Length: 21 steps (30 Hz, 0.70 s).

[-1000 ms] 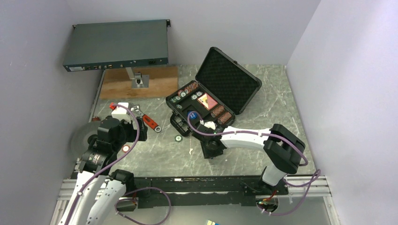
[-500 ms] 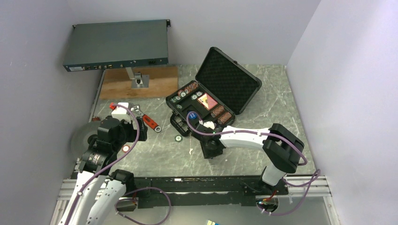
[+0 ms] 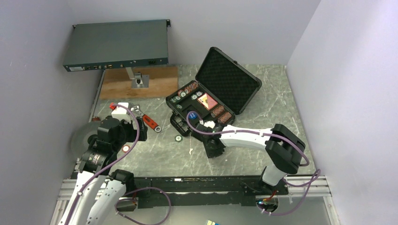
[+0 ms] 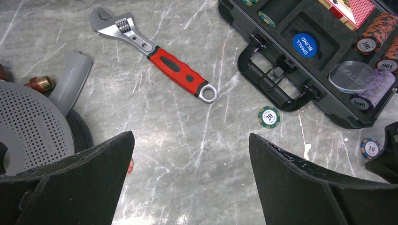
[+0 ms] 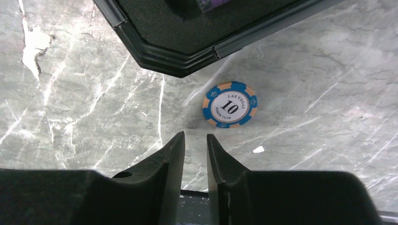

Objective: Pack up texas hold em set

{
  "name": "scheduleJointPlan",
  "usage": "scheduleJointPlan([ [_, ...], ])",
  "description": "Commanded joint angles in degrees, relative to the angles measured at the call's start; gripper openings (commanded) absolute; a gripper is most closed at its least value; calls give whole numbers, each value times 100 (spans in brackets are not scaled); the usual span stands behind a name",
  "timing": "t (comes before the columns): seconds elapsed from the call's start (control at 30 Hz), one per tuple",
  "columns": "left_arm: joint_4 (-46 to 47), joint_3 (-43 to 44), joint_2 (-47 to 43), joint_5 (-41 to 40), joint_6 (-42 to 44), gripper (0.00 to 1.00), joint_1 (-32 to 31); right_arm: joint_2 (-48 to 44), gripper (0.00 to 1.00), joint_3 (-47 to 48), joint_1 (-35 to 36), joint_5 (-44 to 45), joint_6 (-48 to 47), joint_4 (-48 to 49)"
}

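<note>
Right wrist view: the right gripper [image 5: 195,140] hangs low over the marble table [image 5: 84,117], its fingers drawn almost together with only a thin slit between them and nothing in that slit. A blue-and-orange 10 chip [image 5: 230,104] lies flat just beyond the fingertips and a little to their right, untouched, near the front corner of the black case [image 5: 187,61].

In the left wrist view, the left gripper [image 4: 190,140] is spread wide and empty above bare marble. A green 20 chip [image 4: 269,116] sits loose by the case handle, and the red-handled wrench [image 4: 178,72] lies farther out. Inside the foam tray are the blue small-blind disc [image 4: 304,45], a clear dealer button [image 4: 356,77], stacked chips and the red card deck [image 4: 359,9].

From above, the open lid [image 3: 230,79] stands at the back, and the grey rack box [image 3: 117,47] is mounted to the left of it.

Three chips appear left to pack. The likeliest trouble is a miss: a thin disc flat on hard stone gives narrow fingers little to bite, and pads landing beside it would skid it against the case wall. How near the fingertips are to the stone is hard to judge here; pressing too low could scrape it.
</note>
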Motion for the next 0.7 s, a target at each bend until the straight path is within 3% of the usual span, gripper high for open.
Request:
scheduleJointPlan([
  [0.0,147,45,-80,-48,27,99,28,-265,31,287,24,184,15,-291],
  [0.17,147,45,-84,-57,21,99,28,-453,69,137,-20,328,83,-195],
  [0.5,140,45,-59,-59,25,99,26,-448,70,-756,-562,102,16,828],
  [0.67,138,45,-46,-63,18,99,26,-227,62,-968,-570,-165,2,1245],
])
